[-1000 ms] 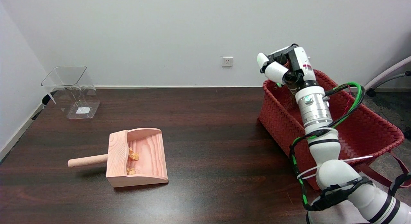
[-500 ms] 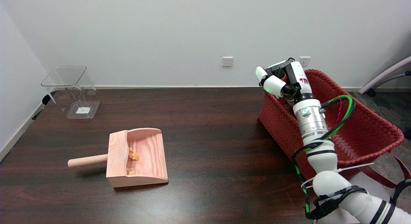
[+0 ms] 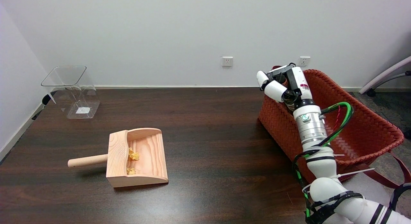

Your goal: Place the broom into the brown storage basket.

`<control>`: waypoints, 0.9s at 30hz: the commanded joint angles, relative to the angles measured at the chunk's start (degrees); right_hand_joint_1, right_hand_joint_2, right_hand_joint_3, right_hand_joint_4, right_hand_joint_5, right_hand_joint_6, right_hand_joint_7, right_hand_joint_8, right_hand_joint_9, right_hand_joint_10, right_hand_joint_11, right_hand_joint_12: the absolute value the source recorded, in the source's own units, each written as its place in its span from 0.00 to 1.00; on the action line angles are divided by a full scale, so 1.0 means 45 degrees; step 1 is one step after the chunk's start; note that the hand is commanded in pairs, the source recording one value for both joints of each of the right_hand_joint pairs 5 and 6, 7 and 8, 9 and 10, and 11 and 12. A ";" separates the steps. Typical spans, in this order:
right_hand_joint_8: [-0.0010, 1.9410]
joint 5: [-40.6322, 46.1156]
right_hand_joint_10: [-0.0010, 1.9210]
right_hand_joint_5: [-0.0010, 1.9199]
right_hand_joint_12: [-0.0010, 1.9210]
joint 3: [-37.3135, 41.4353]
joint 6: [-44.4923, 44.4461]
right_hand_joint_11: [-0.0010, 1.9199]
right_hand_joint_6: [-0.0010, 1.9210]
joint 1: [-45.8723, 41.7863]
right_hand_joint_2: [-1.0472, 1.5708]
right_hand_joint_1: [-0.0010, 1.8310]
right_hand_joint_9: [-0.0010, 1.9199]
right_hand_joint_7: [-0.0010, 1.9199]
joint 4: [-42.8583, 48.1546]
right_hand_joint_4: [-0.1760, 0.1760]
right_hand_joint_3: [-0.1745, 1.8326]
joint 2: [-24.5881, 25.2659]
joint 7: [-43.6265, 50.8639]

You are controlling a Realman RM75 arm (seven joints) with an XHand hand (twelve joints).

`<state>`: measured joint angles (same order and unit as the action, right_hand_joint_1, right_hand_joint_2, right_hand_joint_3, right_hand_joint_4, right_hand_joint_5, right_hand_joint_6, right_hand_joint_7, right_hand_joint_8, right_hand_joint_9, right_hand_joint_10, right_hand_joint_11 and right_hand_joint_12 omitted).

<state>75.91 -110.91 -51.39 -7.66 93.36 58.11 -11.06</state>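
Note:
The brown woven storage basket (image 3: 276,121) stands at the table's right end. My right hand (image 3: 284,84) hangs over its far left corner, just above the rim, with the fingers curled in. Only a small brown bit of the broom (image 3: 290,106) shows below the palm, inside the basket. The hand and wrist hide the rest, so I cannot see whether the broom touches the basket floor.
A wooden dustpan (image 3: 141,159) with yellow paper scraps (image 3: 133,155) lies left of the table's middle, handle pointing left. A clear plastic container (image 3: 72,89) stands at the far left. A chair (image 3: 385,76) sits beyond the basket on the right.
My right hand has come down toward the basket's far left corner, the forearm sinking lower. The dustpan and the container have not moved.

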 commanded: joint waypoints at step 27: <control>0.14 -0.0457 0.06 0.06 0.06 -0.0157 -0.0974 0.06 0.06 -0.0517 0.79 0.41 0.06 0.14 0.0943 0.50 0.00 0.0075 -0.0474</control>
<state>74.34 -112.10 -52.51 -8.26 94.40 58.25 -12.99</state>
